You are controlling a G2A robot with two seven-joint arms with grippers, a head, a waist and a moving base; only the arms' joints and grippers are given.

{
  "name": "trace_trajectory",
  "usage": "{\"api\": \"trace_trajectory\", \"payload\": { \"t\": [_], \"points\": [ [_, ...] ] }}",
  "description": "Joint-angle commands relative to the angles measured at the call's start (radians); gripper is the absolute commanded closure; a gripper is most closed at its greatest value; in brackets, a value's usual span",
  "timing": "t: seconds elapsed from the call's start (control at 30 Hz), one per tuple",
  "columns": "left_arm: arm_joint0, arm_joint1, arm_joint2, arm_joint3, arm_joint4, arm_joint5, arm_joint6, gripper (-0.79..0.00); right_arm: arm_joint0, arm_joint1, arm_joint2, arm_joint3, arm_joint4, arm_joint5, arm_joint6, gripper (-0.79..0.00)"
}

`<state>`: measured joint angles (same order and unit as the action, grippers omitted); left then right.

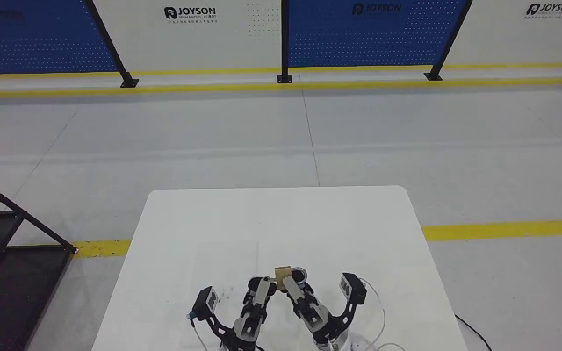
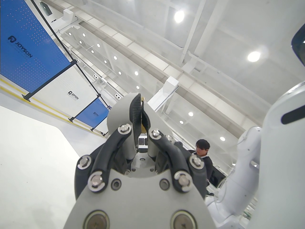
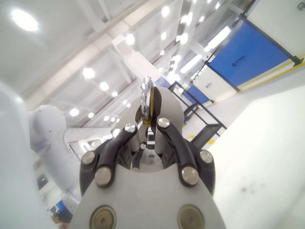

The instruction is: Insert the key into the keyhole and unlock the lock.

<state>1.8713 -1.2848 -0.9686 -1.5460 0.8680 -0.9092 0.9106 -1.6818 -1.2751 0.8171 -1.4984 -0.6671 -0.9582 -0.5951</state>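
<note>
Near the table's front edge in the top view, a small brass lock (image 1: 282,277) is held up between both grippers. My left gripper (image 1: 265,287) meets it from the left. In the left wrist view the gripper (image 2: 141,107) is shut, and a thin brass edge of the lock (image 2: 142,99) shows between its black pads. My right gripper (image 1: 296,290) comes from the right. In its wrist view the gripper (image 3: 150,96) is shut on the lock (image 3: 146,95), whose silver shackle stands out past the pads with a brass part below. A silver ring (image 1: 301,275) shows beside the lock. The keyhole is hidden.
The white table (image 1: 263,219) spreads out ahead of the grippers. A black frame (image 1: 26,254) stands off the table's left side. Thin cables (image 1: 376,309) hang by the right arm. Blue and white barrier panels (image 1: 369,31) line the far floor.
</note>
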Motion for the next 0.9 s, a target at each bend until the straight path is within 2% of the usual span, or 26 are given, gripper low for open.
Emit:
{"api": "trace_trajectory", "payload": {
  "t": [0.0,0.3,0.43,0.53,0.67,0.73,0.87],
  "points": [
    [0.003,0.000,-0.003,-0.003,0.003,-0.001,-0.001,-0.354,-0.003,0.000,0.004,-0.002,-0.001,-0.001,0.002,0.000],
    [0.014,0.001,-0.032,-0.016,-0.002,-0.006,-0.005,-0.366,-0.014,-0.001,0.026,-0.006,0.002,-0.014,0.009,0.000],
    [0.026,0.010,-0.072,-0.023,-0.006,-0.040,-0.040,-0.296,-0.017,0.001,0.042,-0.005,0.015,-0.018,0.031,0.000],
    [0.039,0.017,-0.101,-0.027,-0.013,-0.079,-0.079,-0.283,-0.018,0.003,0.051,-0.007,0.032,-0.023,0.056,0.000],
    [0.044,0.027,-0.113,-0.026,-0.015,-0.103,-0.119,-0.289,-0.020,0.007,0.057,-0.007,0.060,-0.021,0.106,0.000],
    [0.044,0.031,-0.113,-0.026,-0.014,-0.103,-0.127,-0.332,-0.019,0.008,0.058,-0.008,0.081,-0.021,0.134,0.000],
    [0.041,0.036,-0.109,-0.020,-0.011,-0.103,-0.141,-0.308,-0.021,0.010,0.066,-0.018,0.097,0.000,0.164,0.000]
  ]
}}
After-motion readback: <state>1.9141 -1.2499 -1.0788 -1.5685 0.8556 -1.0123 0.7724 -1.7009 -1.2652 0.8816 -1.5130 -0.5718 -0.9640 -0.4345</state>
